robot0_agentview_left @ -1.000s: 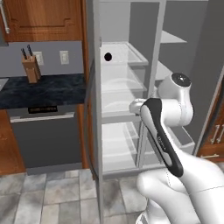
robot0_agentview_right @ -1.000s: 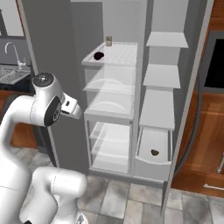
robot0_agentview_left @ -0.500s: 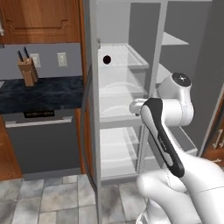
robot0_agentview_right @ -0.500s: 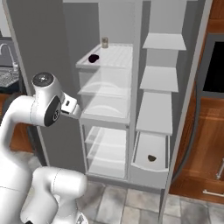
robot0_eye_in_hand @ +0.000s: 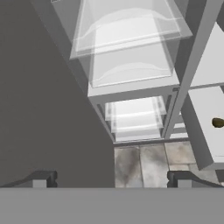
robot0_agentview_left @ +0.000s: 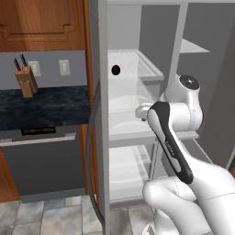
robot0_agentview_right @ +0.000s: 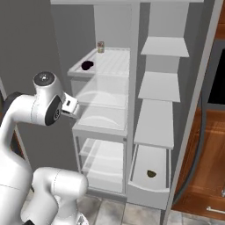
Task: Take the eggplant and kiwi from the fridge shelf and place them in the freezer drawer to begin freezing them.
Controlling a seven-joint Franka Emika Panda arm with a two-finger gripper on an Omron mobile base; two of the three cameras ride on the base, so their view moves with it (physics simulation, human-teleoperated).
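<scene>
Looking into the open fridge, I'd judge the job half done: the kiwi (robot0_agentview_right: 151,173) already lies in the freezer drawer (robot0_agentview_right: 147,191) at about five o'clock, low on the right. At eleven o'clock the eggplant (robot0_agentview_right: 88,65) sits on the fridge shelf (robot0_agentview_right: 112,66), near a small jar (robot0_agentview_right: 100,47) toward the back. With its tips spread wide and holding nothing, the end effector (robot0_eye_in_hand: 112,179) must fetch that one next.

translucent ribbed fridge shelf (robot0_agentview_right: 112,63), matt grey freezer drawer (robot0_agentview_right: 145,186), glossy white arm (robot0_agentview_left: 183,151), wood cabinets (robot0_agentview_left: 41,23).
</scene>
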